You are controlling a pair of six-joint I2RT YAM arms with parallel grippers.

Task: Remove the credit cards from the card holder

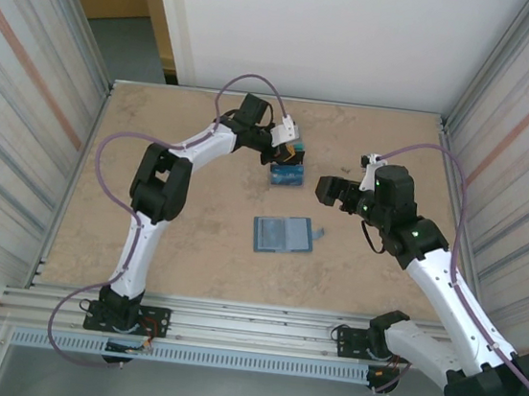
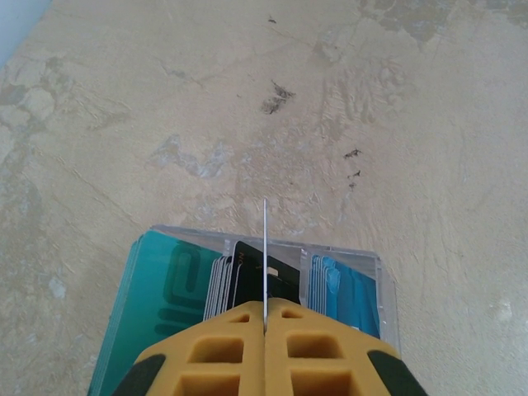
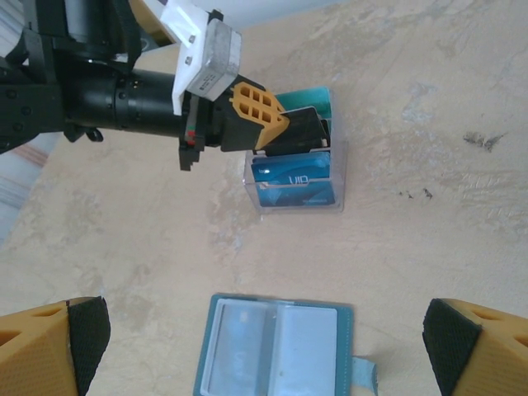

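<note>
The card holder (image 1: pixel 282 234) lies open and flat mid-table, teal-edged, with pale clear pockets (image 3: pixel 276 351); a bluish card shows faintly through its left pocket. My left gripper (image 1: pixel 292 153) is shut on a black credit card (image 3: pixel 301 125), seen edge-on as a thin line (image 2: pixel 265 239) between the yellow fingers (image 2: pixel 223 346). It hangs just over the middle slot of a clear box (image 2: pixel 346 250) that holds teal (image 2: pixel 165 289), black (image 2: pixel 247 276) and blue credit cards (image 2: pixel 342 289). My right gripper (image 1: pixel 326 188) stands open and empty above the holder, its fingertips (image 3: pixel 82 334) wide apart.
The clear box (image 1: pixel 287 174) stands just beyond the card holder, its front face showing blue cards (image 3: pixel 297 190). Corrugated walls (image 1: pixel 31 131) close in the table on both sides, and a metal rail (image 1: pixel 258 328) runs along the near edge.
</note>
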